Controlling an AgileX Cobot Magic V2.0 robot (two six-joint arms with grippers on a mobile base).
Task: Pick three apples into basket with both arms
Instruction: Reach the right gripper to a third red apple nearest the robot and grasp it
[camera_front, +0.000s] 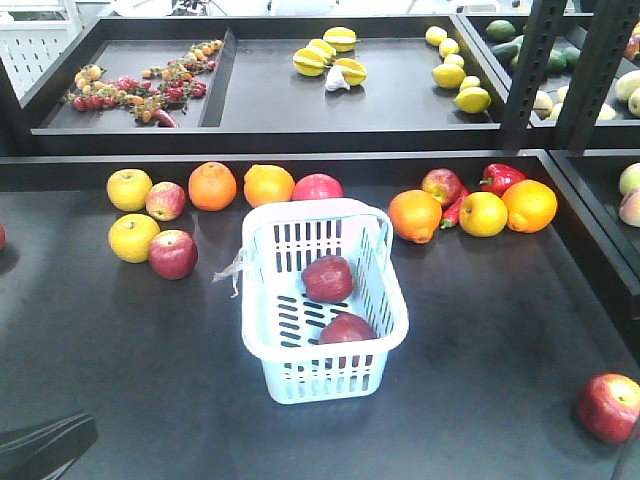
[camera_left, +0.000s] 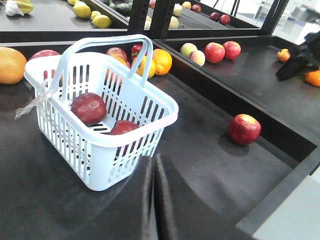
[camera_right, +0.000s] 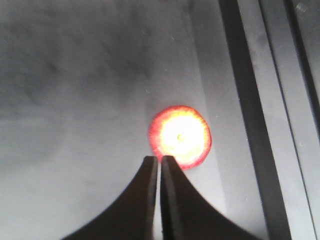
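The pale blue basket (camera_front: 372, 262) stands in the middle of the black table and also shows in the left wrist view (camera_left: 165, 107). Two deep red apples lie in it, one at the middle (camera_front: 328, 278) (camera_left: 88, 108) and one toward the near end (camera_front: 347, 328) (camera_left: 123, 127). A third apple (camera_front: 610, 407) (camera_left: 244, 129) lies on the table at the near right. My right gripper (camera_right: 159, 158) is slightly open and empty, hovering above that apple (camera_right: 180, 136). My left gripper (camera_left: 155, 157) is shut and empty, to the near left of the basket.
Oranges (camera_front: 212, 185), yellow fruits (camera_front: 130, 189), other apples (camera_front: 173, 254) and a red pepper (camera_front: 500, 177) line the back of the table. A raised black ledge (camera_right: 250, 125) runs right of the third apple. Shelf posts (camera_front: 530, 70) stand at the back right.
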